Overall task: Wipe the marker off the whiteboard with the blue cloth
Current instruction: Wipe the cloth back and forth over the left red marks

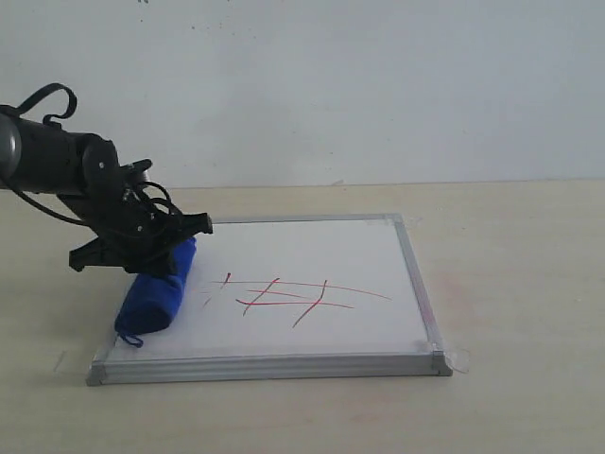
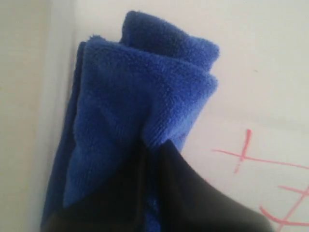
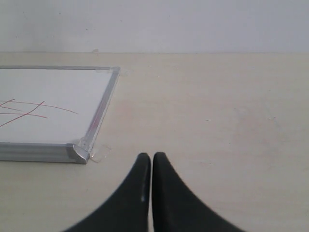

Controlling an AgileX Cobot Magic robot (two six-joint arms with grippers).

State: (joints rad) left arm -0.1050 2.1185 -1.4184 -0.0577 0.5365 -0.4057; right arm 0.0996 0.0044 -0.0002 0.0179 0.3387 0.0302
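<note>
In the exterior view, your left gripper (image 1: 156, 257) reaches down onto the whiteboard (image 1: 312, 248) at its 9 o'clock edge. Its jaws are pressed together on the upper end of the blue cloth (image 1: 156, 295). The cloth lies as a thick roll along that edge, running from about 9 toward 7 o'clock, with its thin loop at the near end. The red marker (image 1: 293, 298) lines sit near the board's centre, a little toward 6 o'clock. They are at the cloth's 3 o'clock, close by, with bare white between them. The board lies flat on the pale surface (image 1: 520, 246), and a clear tape tab (image 1: 459, 359) sits at its 5 o'clock corner.

In the left wrist view, the left gripper (image 2: 152, 157) has both dark fingers (image 2: 193, 198) drawn tight on a fold of the blue cloth (image 2: 135, 96). The cloth bunches up beyond the fingertips and rests on the whiteboard (image 2: 251, 58). The marker (image 2: 246, 145) strokes are just beside the cloth and not under it.

In the right wrist view, your right gripper (image 3: 151, 162) has its jaws together with nothing between them, and it is over the bare surface (image 3: 217, 121). One taped corner of the whiteboard (image 3: 104, 104) lies near it, and the ends of the marker (image 3: 29, 111) lines show further in.
</note>
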